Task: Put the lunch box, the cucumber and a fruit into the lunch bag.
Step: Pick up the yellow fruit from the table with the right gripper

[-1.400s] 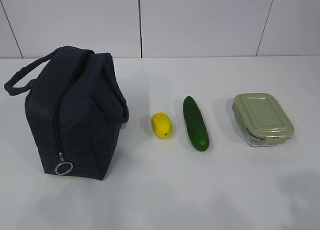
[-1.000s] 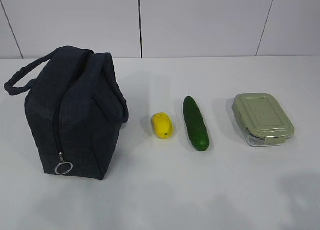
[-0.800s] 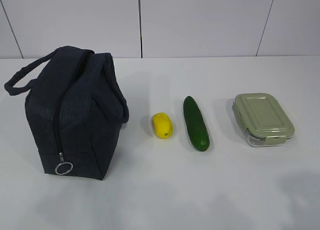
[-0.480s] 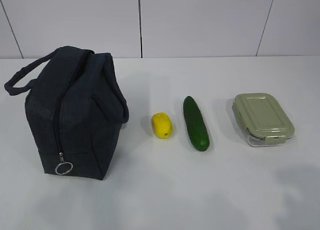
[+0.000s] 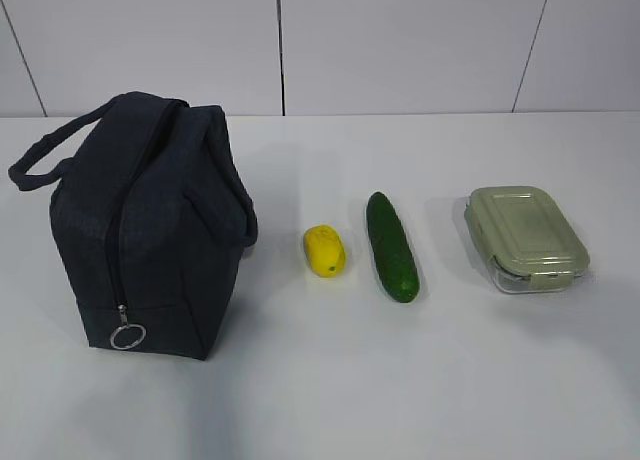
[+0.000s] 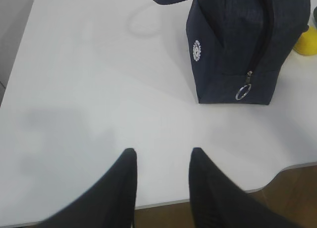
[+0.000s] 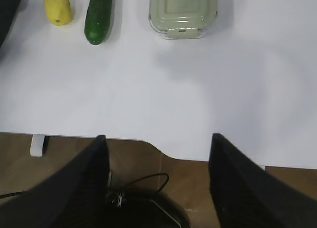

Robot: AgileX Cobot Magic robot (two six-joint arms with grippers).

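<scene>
The dark navy lunch bag (image 5: 150, 225) stands unzipped on the left of the white table, its ring pull (image 5: 127, 337) low at the front; the left wrist view shows the lunch bag (image 6: 237, 44) too. Right of it lie the yellow fruit (image 5: 325, 250), the cucumber (image 5: 391, 246) and the lunch box (image 5: 526, 237) with its sage-green lid. Neither gripper shows in the exterior view. My left gripper (image 6: 162, 153) hangs open over the table's near edge, well short of the bag. Open too, my right gripper (image 7: 157, 138) is above the table's front edge, far from the lunch box (image 7: 183, 12), cucumber (image 7: 98, 16) and fruit (image 7: 57, 7).
The table's front edge (image 7: 148, 141) has a curved cut-out, with brown floor and a black cable (image 7: 143, 181) below it. A grey panelled wall (image 5: 400, 40) stands behind the table.
The objects have not moved. A faint shadow at the lower right of the table has shifted and grown toward the lunch box.
</scene>
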